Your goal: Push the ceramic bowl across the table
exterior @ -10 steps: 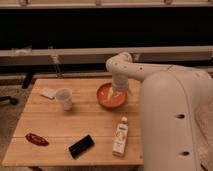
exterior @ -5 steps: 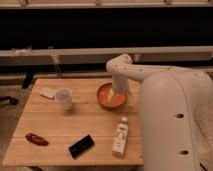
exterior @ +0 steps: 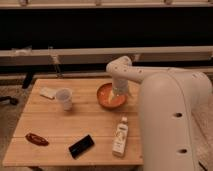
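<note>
Bowl [exterior: 106, 96] sits upper right of centre on the desk [exterior: 50, 125], close to the far edge and right of the plastic cup [exterior: 64, 98], with clear wood between them.

Gripper [exterior: 118, 94] comes down from the white arm [exterior: 131, 72] to the right part of the bowl. Any contact point is hidden by the wrist, so cannot tell whether it touches the bowl yet. The gripper is open.

Change over the last second: very little. Bowl's place against the cup and the desk edge looks the same. The arm's bend near the top has crept only slightly. Judgement: the gripper is not yet seated for the push, and the bowl has not travelled in any clear way, so the task is at its start.

Orientation: bowl upright, flat on its base, mouth up, paler inside showing. It is round, so it has no long axis and no facing direction. Any push side serves equally.

Open wood lies left and toward the lower frame. Bottle [exterior: 120, 136] lies near the lower right edge, and a dark flat item [exterior: 81, 146] lies lower centre.
</note>
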Robot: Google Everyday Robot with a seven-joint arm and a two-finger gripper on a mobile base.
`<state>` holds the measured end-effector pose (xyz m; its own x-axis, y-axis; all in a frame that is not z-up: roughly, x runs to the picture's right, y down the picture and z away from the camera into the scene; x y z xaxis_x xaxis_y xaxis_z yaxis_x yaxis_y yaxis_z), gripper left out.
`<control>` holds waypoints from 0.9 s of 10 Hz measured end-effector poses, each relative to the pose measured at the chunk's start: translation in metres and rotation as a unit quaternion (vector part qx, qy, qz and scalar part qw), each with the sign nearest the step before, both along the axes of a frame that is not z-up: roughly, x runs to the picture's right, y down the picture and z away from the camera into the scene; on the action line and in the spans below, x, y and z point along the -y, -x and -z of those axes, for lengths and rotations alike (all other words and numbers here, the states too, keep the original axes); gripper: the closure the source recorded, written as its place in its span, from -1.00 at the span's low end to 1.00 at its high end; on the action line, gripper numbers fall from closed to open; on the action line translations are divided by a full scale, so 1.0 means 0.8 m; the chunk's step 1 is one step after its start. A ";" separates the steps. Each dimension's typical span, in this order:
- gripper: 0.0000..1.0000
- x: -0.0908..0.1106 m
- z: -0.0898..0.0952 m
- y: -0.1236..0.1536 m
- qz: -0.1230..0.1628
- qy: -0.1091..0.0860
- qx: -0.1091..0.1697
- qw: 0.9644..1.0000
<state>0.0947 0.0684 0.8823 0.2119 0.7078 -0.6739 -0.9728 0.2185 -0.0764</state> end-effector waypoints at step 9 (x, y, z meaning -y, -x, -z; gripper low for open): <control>-0.60 -0.013 -0.005 -0.003 0.009 0.010 0.006 1.000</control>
<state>0.0971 0.0789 0.8867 0.2325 0.6901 -0.6853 -0.9677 0.2348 -0.0919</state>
